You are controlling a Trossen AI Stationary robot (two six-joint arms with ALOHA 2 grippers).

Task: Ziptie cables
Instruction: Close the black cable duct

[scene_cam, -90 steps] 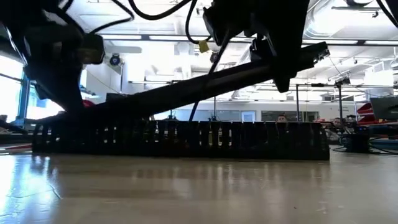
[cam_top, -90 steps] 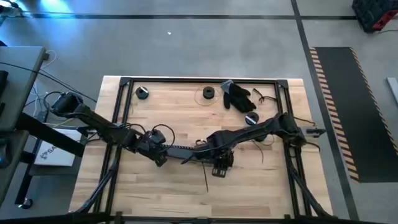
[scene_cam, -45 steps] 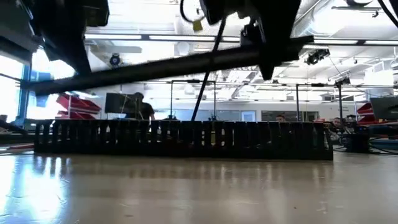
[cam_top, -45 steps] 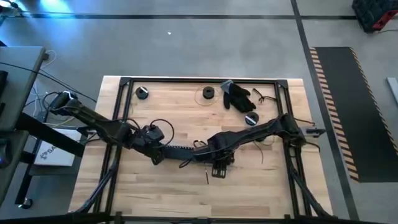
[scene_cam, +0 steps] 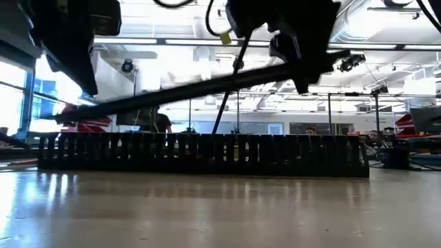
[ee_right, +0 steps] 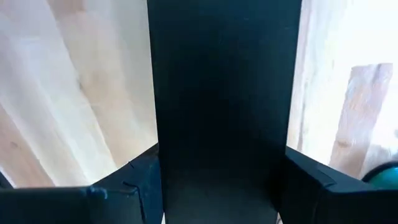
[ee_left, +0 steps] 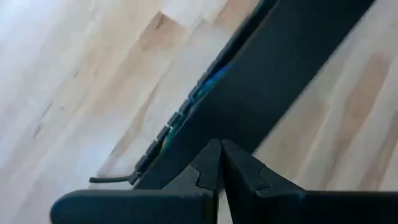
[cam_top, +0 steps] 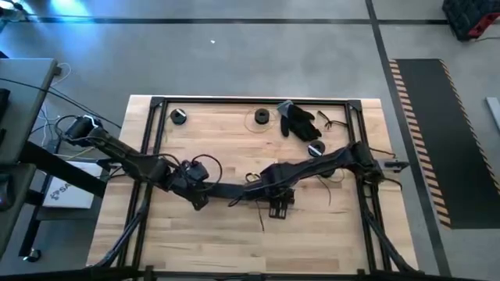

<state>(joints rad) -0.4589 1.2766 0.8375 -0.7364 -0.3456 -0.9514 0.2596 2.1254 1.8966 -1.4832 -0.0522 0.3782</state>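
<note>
High view: a black glove and 2 dark round items lie along the table's upper edge. At centre, the right gripper and left gripper meet the long black cover. A thin dark ziptie lies just below.

Low view: the cover hangs tilted above the slotted duct.

Left wrist view: fingers pressed together, gripping nothing visible.

Right wrist view: fingers clamp the cover.

Both robot arms are matte black, built of slim tubular links joined by chunkier rounded housings, with thin black cords looping loosely off them near the wrists. The left hand ends in two dark, wedge-shaped plastic fingers with stepped inner edges. The right hand has broad, flat black fingers with angular notched corners.
</note>
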